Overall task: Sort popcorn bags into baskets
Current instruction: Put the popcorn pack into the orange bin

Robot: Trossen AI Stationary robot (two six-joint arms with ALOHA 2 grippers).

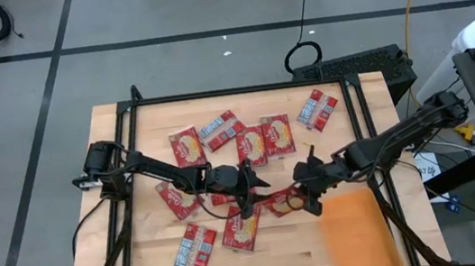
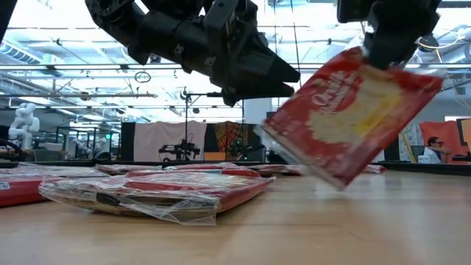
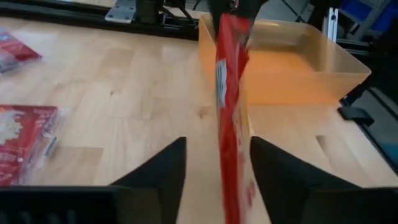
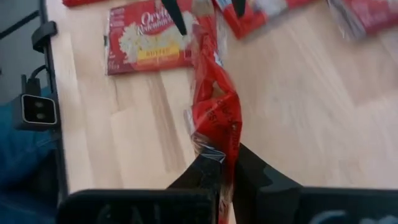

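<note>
Two dark robot arms meet in the middle of the wooden surface [image 1: 143, 253]. One red popcorn bag [image 2: 353, 110] hangs in the air between them, tilted. The right hand [image 4: 225, 163] is squeezed tight on one edge of that bag. The left hand [image 3: 217, 168] has its two fingers spread apart, one on each side of the bag, not pinching it. Just past the bag sits the orange basket [image 1: 359, 236], near the surface's front right corner. Many more popcorn bags [image 1: 219, 131] lie flat all around, behind the arms and in front of them. One of them, a wrinkled bag [image 2: 147, 191], lies close to the low camera, under the left arm.
</note>
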